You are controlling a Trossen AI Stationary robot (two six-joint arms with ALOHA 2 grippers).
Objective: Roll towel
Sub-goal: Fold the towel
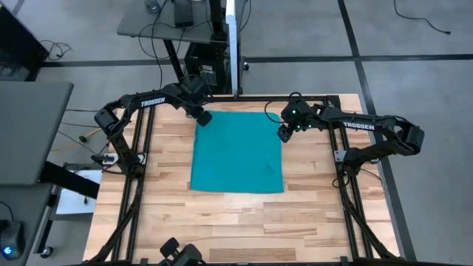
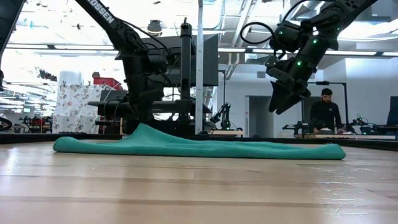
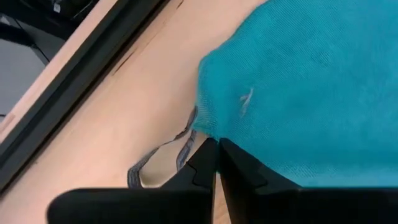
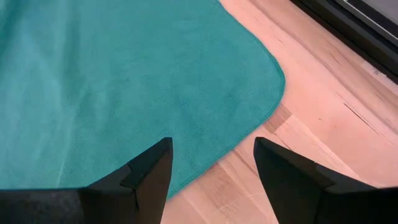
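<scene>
Pinching towel (image 3: pixel 311 93) corner, left claw (image 3: pixel 216 163) tips half hidden; right claw (image 4: pixel 211 168) agape above

The towel (image 1: pixel 236 151) is plain teal, one even colour with no pattern. The counter (image 1: pixel 244 222) is light wood in pale and honey planks. Both arms are black, and the left claw (image 3: pixel 216 163) and right claw (image 4: pixel 211 177) are black too
</scene>
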